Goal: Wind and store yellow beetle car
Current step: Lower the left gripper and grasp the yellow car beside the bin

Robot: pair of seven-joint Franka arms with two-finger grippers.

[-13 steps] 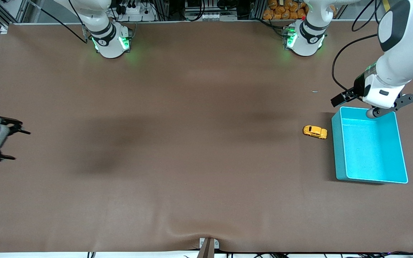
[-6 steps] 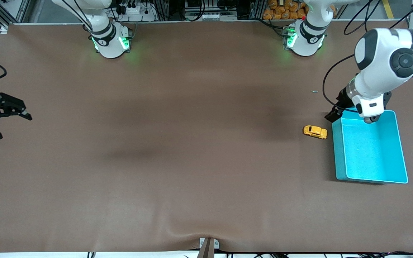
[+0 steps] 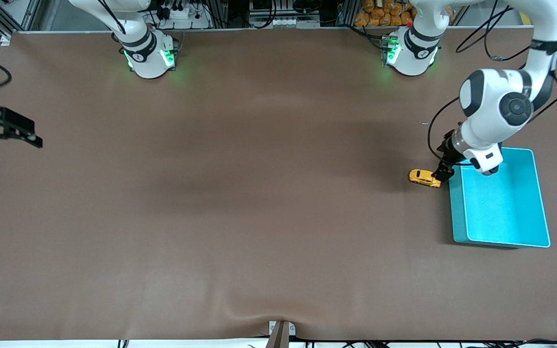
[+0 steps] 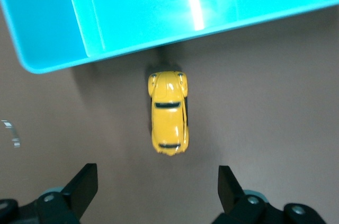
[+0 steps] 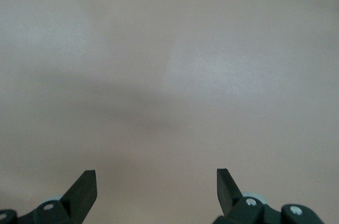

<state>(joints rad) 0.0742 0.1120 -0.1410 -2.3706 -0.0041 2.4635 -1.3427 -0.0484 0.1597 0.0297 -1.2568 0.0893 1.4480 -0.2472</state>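
Fingers [image 4: 85, 184] of the left gripper [image 4: 158, 187] are standing wide apart and empty, framing the yellow beetle car [image 4: 169, 112] from above as the approach closes in. Over the past second the left gripper [image 3: 444, 170] has been swinging down from above the teal bin's [image 3: 457, 212] rim nearest the bases to a spot directly over the car's bin-side end, so a grasp now appears close, though nothing is gripped yet and winding has not begun. The yellow beetle car [image 3: 424, 178] is sitting on the brown table [image 3: 259, 193], just beside the bin's wall at the left arm's end, one end pointing at that wall. Behind the fingers, the left arm's wrist is pointing steeply down while its elbow is folding high over the bin. At the right arm's end of the table, the right gripper [image 3: 5, 133] is hanging with fingers [image 5: 83, 188] spread, empty, drifting toward the bases over bare table and apparently waiting.
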